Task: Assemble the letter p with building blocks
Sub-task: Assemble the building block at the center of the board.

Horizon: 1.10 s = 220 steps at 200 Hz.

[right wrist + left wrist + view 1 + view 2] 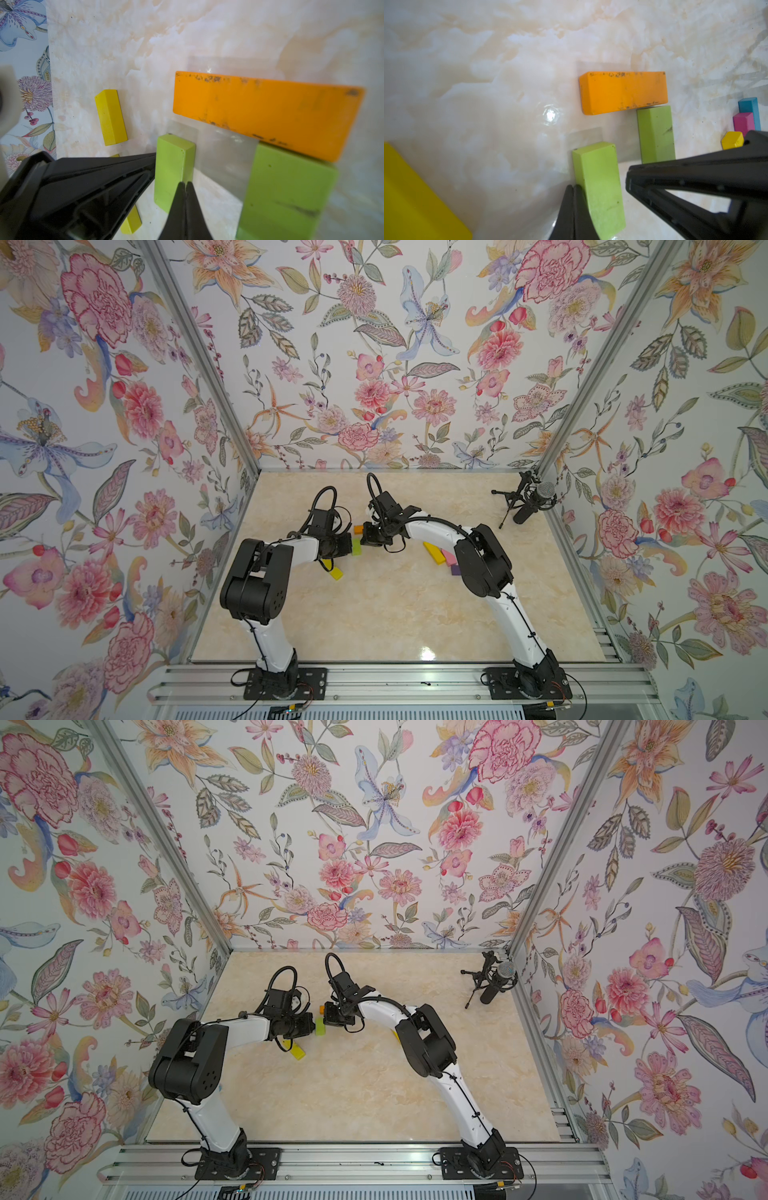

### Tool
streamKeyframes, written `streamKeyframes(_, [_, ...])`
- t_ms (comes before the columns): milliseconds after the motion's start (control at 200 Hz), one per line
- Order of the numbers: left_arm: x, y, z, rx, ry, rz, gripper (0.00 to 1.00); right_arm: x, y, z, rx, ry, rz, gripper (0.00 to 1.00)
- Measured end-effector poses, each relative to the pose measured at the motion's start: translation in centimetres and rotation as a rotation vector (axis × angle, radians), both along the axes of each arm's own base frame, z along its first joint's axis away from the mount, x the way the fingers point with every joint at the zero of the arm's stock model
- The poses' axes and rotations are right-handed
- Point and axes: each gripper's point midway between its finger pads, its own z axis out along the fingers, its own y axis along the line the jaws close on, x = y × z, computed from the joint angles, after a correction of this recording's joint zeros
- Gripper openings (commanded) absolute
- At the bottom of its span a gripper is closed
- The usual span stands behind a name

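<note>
Of the building blocks, an orange block [623,92] lies flat with a lime green block [655,135] butted against its long side. A second lime green block [600,187] lies apart from them, parallel to the first. My left gripper [574,187] is shut and empty, its tip against one long side of this second block. My right gripper [186,185] is also shut and empty, its tip at the opposite side of the same block [172,166]. In both top views the two grippers [350,546] [361,540] meet nose to nose over this lime block [356,546].
A yellow block [336,572] lies near the left arm. Yellow [432,551], pink [449,556] and purple [456,570] blocks sit by the right arm's elbow; a teal block [749,108] shows beside them. A microphone on a tripod [528,499] stands at the back right.
</note>
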Motion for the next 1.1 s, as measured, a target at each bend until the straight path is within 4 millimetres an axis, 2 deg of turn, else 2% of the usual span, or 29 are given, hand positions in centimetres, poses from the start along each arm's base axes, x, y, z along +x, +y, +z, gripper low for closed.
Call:
streamKeyframes(485, [0.8,-0.3,0.3,-0.002,-0.012,-0.002,0.0,0.4,-0.2,-1.4,-0.003,0.025,-0.001,0.0])
streamKeyframes(1101, [1.5,-0.7,0.0,-0.002,-0.011,-0.009,0.0,1.1,-0.5,-1.4,-0.001,0.028,-0.013,0.0])
